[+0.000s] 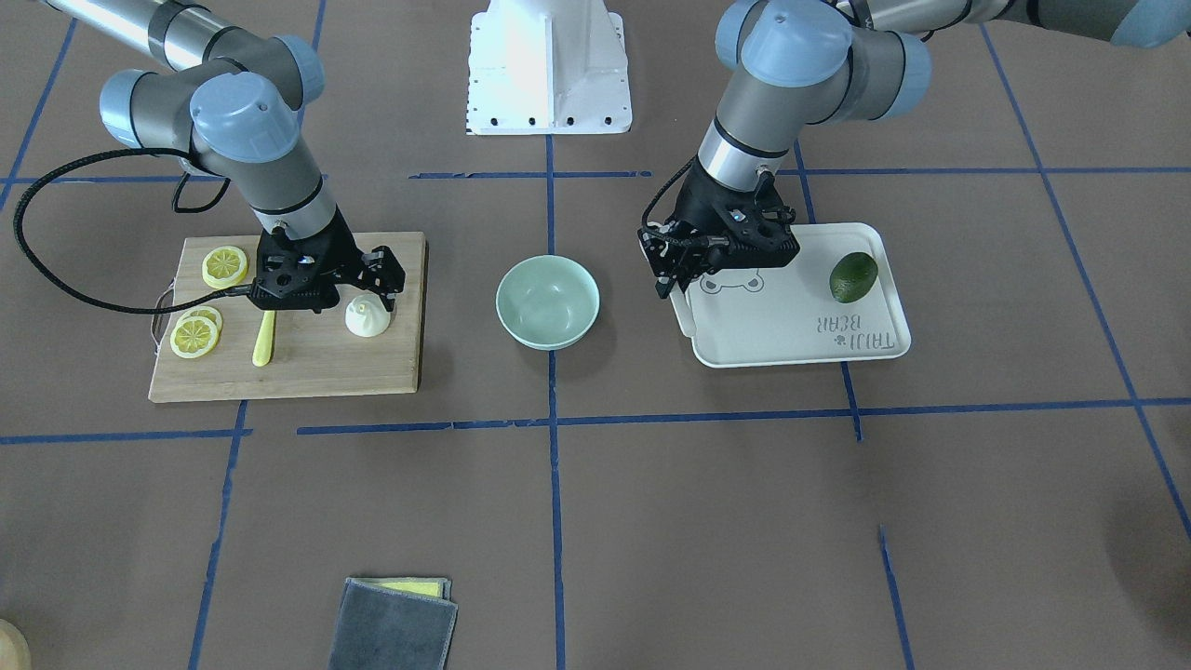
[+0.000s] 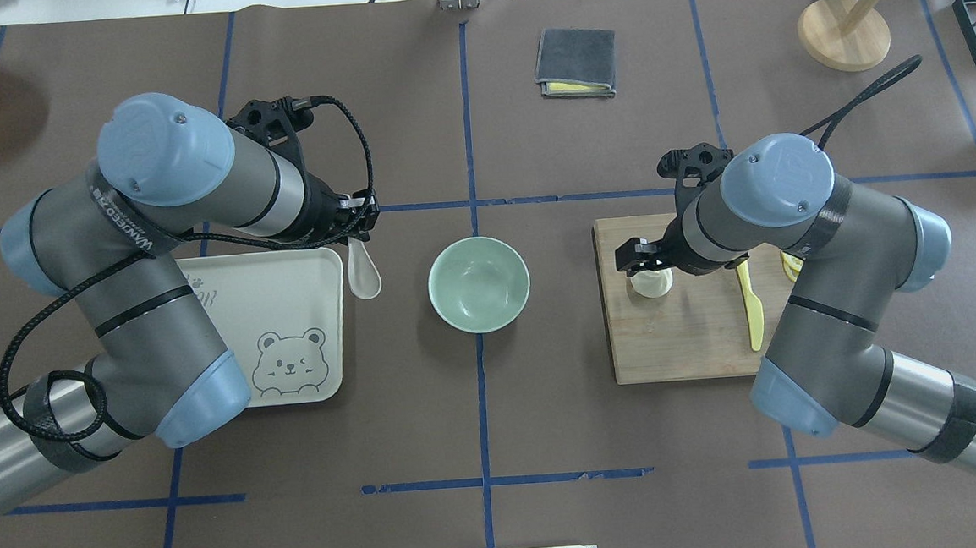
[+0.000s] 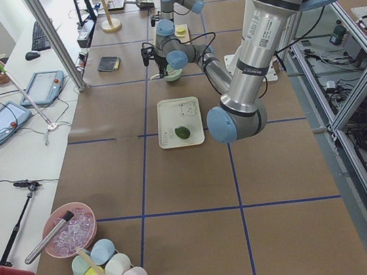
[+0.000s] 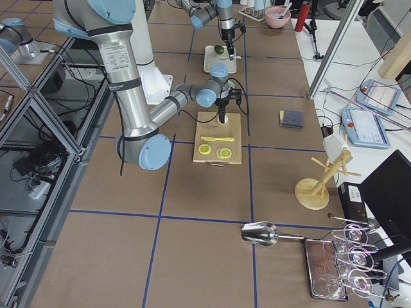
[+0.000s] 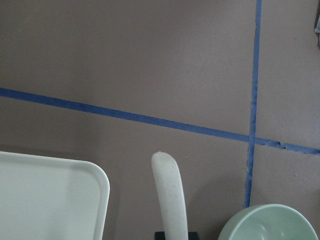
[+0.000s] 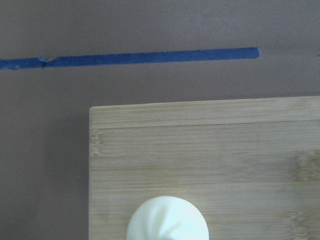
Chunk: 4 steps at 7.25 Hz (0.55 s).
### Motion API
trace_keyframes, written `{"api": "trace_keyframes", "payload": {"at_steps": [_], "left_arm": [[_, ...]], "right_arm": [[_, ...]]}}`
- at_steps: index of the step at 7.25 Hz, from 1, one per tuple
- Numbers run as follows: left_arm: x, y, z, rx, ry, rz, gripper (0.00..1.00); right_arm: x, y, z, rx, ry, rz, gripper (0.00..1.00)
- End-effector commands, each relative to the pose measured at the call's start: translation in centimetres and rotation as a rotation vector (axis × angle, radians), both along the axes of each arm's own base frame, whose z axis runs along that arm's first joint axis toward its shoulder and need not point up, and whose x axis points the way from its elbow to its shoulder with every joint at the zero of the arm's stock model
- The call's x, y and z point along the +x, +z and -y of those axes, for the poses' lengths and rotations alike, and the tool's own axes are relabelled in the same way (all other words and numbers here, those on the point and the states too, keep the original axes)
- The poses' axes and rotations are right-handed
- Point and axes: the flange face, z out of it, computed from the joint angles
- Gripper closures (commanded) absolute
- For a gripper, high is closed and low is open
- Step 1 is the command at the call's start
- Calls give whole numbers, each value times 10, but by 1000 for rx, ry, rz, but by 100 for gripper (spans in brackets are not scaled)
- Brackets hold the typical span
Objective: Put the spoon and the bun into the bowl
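Between the tray (image 2: 285, 278) and the bowl (image 2: 478, 284), left of centre in the overhead view, the spoon (image 2: 364, 271) hangs from the left gripper (image 2: 356, 229). The jaws are closed on its handle. The spoon's wide end points toward the bottom of that frame, just beside the tray's right edge and apart from the bowl. Whether it touches the table cannot be told.

From the left wrist camera the spoon shows as a pale strip rising from the bottom edge. The tray's corner is at lower left and the bowl's rim at lower right. The bowl sits at mid-frame in the overhead view, on a blue tape line.

Right of centre, the right gripper (image 2: 645, 258) is low over the bun (image 2: 652, 283), which sits near the upper left corner of the cutting board (image 2: 678, 339). Its jaws stand wide open, but whether they touch the bun cannot be told.

A yellow knife (image 2: 750, 309) lies further right on the board, and lemon slices (image 1: 225, 266) lie beyond it. An avocado (image 1: 853, 276) rests on the tray.
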Motion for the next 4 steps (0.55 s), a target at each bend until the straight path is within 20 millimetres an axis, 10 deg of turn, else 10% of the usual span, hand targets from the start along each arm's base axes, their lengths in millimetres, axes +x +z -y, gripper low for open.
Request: {"api": "trace_keyframes", "payload": {"at_steps": [1,2,4], "left_arm": [[6,-1,-1,-6,4,1,100],[15,-2,-6,-21,6,-4,100],[37,-12,-2,-47,-8,-50,100]], "right_arm": [[-11,7,-2,-8,-9,-16,13],[-13,6,-1,-7,-11,-15,27],[-12,3,-2,-9,-15,-9,95]]}}
